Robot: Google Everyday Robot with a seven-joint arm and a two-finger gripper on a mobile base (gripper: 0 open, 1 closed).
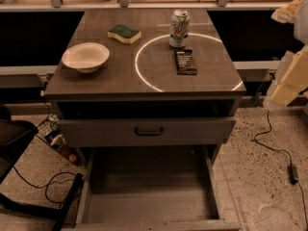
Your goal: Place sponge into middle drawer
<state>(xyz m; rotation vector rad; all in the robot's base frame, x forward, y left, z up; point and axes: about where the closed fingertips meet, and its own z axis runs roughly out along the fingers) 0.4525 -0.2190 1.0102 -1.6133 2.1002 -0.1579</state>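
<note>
Nearest, the middle drawer (149, 203) stands pulled out, with a grey drawer front (96, 131) and its dark bar handle (148, 130) above it. On the bench (106, 83): white bowl (85, 57) near left, snack bar (185, 61) right of centre, drinks can (179, 29) just behind it, and the sponge (124, 33) far left, green side up, beyond the bowl. The claw (288, 12) hangs at the far right edge, off the bench; it is wide open.

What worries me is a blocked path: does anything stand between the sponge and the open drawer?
Nothing visible does. The yellow-and-green sponge lies on the cabinet top, the deep grey drawer stands open below, and the hand is at the right edge.
</note>
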